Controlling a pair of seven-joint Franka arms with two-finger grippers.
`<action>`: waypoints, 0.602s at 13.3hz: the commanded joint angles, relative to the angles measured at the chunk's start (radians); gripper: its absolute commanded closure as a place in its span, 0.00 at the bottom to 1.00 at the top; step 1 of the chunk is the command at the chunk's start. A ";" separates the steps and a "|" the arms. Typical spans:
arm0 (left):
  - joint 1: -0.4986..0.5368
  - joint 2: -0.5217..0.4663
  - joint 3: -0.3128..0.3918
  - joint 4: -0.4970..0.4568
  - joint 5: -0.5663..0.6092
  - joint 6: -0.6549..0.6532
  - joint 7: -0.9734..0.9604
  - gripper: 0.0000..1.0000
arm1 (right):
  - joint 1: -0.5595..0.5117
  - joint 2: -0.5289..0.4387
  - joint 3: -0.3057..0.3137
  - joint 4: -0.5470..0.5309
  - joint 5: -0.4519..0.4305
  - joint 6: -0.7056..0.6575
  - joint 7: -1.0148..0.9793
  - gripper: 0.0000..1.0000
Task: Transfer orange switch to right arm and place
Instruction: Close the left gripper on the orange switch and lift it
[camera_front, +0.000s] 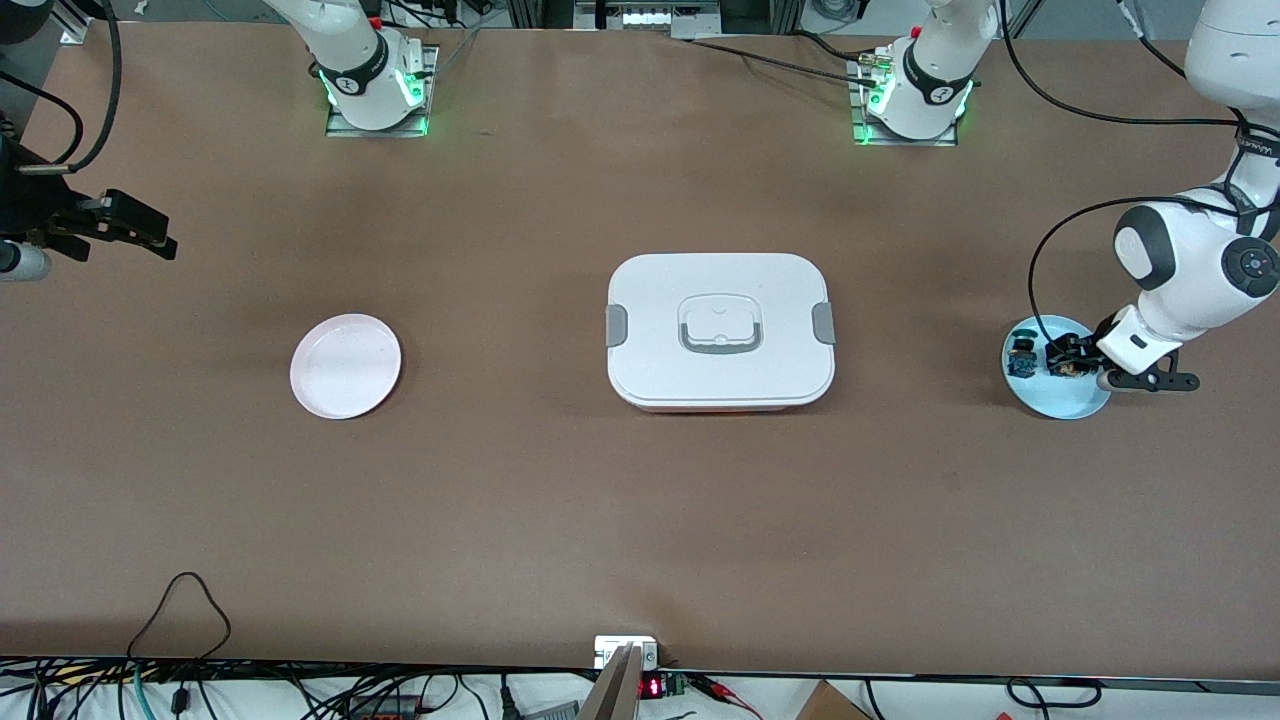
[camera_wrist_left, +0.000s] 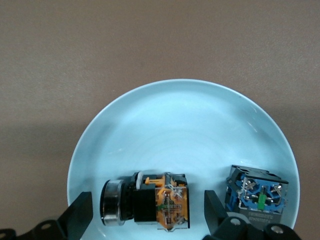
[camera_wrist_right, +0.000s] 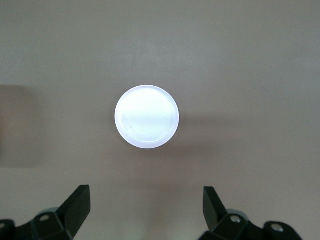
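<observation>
Left gripper (camera_wrist_left: 148, 210) is down at the blue plate (camera_front: 1085, 402), fingers (camera_wrist_left: 80, 216) spread on either side of the orange switch (camera_wrist_left: 150, 200); contact is not evident, so the grip appears released. The orange switch lies on its side in the blue plate at the left arm's end of the table, beside 1 black-and-blue switch (camera_wrist_left: 257, 196), apart from it. Right gripper (camera_wrist_right: 145, 210) waits spread wide above the table, with the pink plate (camera_wrist_right: 147, 116) in its wrist view. A closed white box (camera_front: 720, 330) sits mid-table between the 2 plates.
</observation>
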 joint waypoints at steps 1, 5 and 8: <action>0.014 0.020 -0.011 -0.002 0.013 0.026 0.016 0.03 | -0.005 -0.003 0.009 0.004 0.007 0.004 0.010 0.00; 0.016 0.035 -0.009 -0.001 0.015 0.037 0.016 0.17 | -0.008 -0.003 0.009 0.002 0.007 0.002 0.010 0.00; 0.014 0.031 -0.011 0.008 0.013 0.030 0.016 0.51 | -0.007 -0.003 0.009 0.002 0.007 0.001 0.010 0.00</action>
